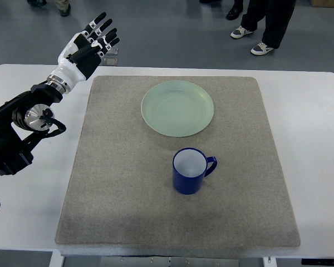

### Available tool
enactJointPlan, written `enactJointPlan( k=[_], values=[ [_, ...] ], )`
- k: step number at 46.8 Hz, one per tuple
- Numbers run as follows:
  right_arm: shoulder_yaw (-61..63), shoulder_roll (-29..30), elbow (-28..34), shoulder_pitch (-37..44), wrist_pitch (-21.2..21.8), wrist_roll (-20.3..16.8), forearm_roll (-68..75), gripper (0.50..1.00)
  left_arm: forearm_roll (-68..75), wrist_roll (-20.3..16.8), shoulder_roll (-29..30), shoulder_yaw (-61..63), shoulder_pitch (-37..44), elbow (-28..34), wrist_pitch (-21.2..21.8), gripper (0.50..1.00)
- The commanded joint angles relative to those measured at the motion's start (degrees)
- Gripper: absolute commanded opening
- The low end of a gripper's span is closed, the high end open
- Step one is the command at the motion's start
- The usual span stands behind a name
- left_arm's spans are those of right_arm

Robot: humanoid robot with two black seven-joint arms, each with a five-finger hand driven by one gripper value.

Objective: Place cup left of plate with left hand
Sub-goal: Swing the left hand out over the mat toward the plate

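A blue cup [190, 170] with a white inside stands upright on the grey mat [117, 183], its handle pointing right. It sits just below the pale green plate [178, 108], which lies at the mat's upper middle. My left hand [92, 43] is raised at the upper left, past the mat's top left corner and far from the cup. Its fingers are spread and it holds nothing.
The mat lies on a white table [317, 128]. My left arm [22, 125] crosses the table's left side. Legs and shoes of people [261, 33] stand on the floor beyond the table's far edge.
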Motion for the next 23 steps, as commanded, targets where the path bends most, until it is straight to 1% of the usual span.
enactJointPlan(
  k=[1,14,23],
  values=[
    [0.00,0.00,0.00,0.00,0.00,0.00,0.00,0.932,0.08,-0.01,1.67,2.09,-0.10,-2.61,-0.09,0.994],
    [0.00,0.00,0.00,0.00,0.00,0.00,0.00,0.932,0.08,-0.01,8.70,10.45,-0.37,-12.01,-0.71,0.994],
    [0.00,0.00,0.00,0.00,0.00,0.00,0.00,0.932,-0.01,-0.01,10.28,11.07,-2.39,-12.02,-0.97,0.994]
  ],
)
